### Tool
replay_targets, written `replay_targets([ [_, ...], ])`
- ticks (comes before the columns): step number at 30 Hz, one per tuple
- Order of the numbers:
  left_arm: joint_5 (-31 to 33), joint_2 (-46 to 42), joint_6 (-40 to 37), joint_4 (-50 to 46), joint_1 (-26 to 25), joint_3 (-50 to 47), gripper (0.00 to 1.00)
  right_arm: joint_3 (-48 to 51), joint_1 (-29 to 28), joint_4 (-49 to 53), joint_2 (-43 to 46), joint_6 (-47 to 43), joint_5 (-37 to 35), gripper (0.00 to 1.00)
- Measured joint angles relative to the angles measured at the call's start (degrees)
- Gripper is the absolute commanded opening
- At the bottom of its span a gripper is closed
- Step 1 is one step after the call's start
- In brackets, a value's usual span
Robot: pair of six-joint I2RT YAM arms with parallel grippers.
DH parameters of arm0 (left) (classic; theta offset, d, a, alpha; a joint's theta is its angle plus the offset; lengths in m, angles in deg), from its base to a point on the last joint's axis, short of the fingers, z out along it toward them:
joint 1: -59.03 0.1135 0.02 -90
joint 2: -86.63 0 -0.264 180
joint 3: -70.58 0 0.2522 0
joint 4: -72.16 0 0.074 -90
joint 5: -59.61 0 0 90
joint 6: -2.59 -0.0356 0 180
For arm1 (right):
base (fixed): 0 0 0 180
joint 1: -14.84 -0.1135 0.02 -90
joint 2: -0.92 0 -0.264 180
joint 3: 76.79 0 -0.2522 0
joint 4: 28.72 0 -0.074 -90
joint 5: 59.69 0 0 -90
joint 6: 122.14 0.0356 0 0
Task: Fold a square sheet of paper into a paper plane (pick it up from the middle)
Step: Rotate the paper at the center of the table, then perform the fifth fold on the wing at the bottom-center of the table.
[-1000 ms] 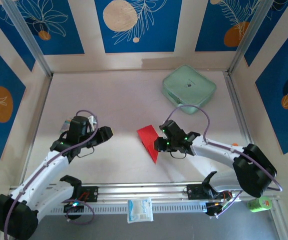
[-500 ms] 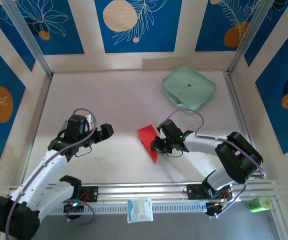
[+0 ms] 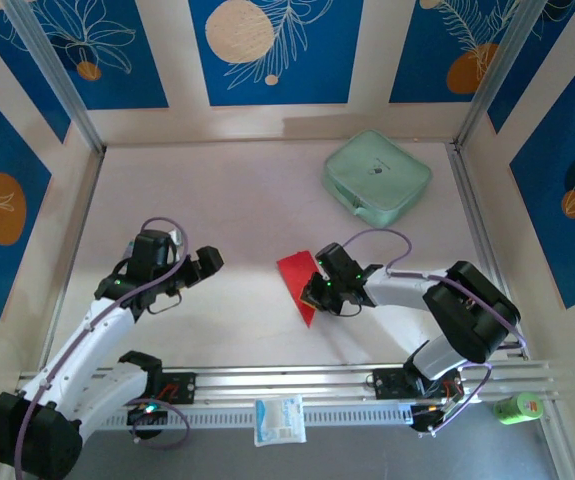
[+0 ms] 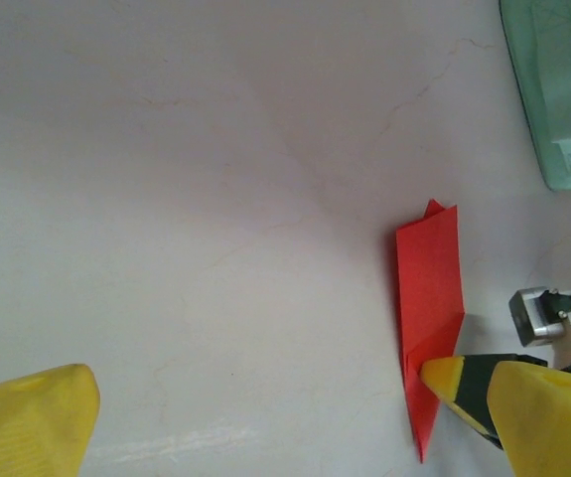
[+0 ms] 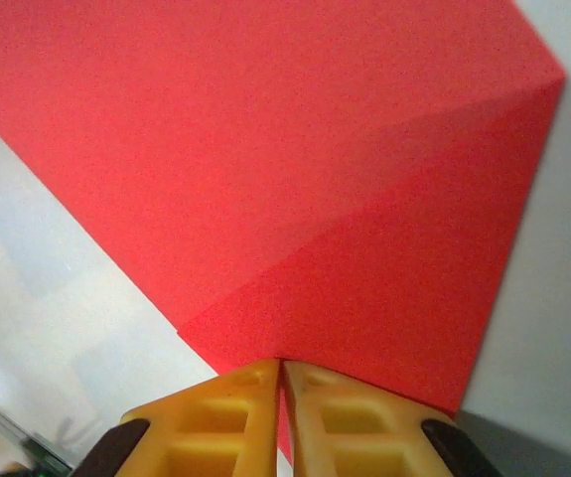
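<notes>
The square sheet of paper point(image 3: 295, 278), bright red, lies on the table folded into a slim pointed shape like a paper plane, nose toward the near edge. My right gripper point(image 3: 314, 290) is shut on its right edge. In the right wrist view the yellow fingertips point(image 5: 255, 383) pinch the red paper point(image 5: 295, 179) where a diagonal crease ends. My left gripper point(image 3: 212, 262) stands open well to the left of the paper with nothing in it. The left wrist view has the paper point(image 4: 429, 298) lying ahead between the spread fingers point(image 4: 27, 422) of the left gripper point(image 4: 265, 417).
A mint-green zip case point(image 3: 377, 178) lies at the back right, also in the left wrist view point(image 4: 558, 89). A small white packet point(image 3: 279, 418) rests by the front rail. A green object point(image 3: 519, 407) sits at the near right corner. Patterned walls enclose the table.
My left gripper has opened wide and drawn back a little. My right gripper has closed tighter on the paper's edge while its arm folded in closer; the paper shifted slightly.
</notes>
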Motion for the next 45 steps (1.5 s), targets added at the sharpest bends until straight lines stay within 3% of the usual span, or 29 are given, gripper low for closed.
replay_targets([
  [3,-2.0,-0.5,0.9,2.3,0.1,-2.0,0.95,1.2,-1.7,-3.1,0.2,7.3,-1.7,0.14],
  [8,-7.9,-0.6,4.2,9.0,0.1,-6.9,0.78,5.4,-5.0,-14.1,0.2,21.5,-4.4,0.15],
  [12,-11.7,1.3,6.3,13.2,0.1,-8.5,0.69,5.1,-7.8,-15.5,-0.2,25.7,-5.5,0.17],
  [18,-15.1,7.0,8.8,19.3,-0.1,-9.7,0.41,-0.9,-6.7,-6.3,1.5,17.6,-5.9,0.18],
  [21,-16.5,10.4,10.1,22.3,-1.6,-9.7,0.32,-0.5,-5.4,-3.4,6.5,13.2,-6.5,0.18],
  [29,-17.4,22.8,12.7,31.1,-12.3,-4.6,0.14,4.0,3.3,-0.4,13.2,2.0,-2.5,0.14],
  [35,-18.7,35.8,14.4,38.1,-18.7,3.4,0.08,4.1,4.9,0.3,12.8,-2.4,1.5,0.15],
  [45,-18.3,46.3,14.6,37.4,-19.3,10.6,0.03,4.8,6.0,-0.2,12.1,-5.5,5.9,0.22],
])
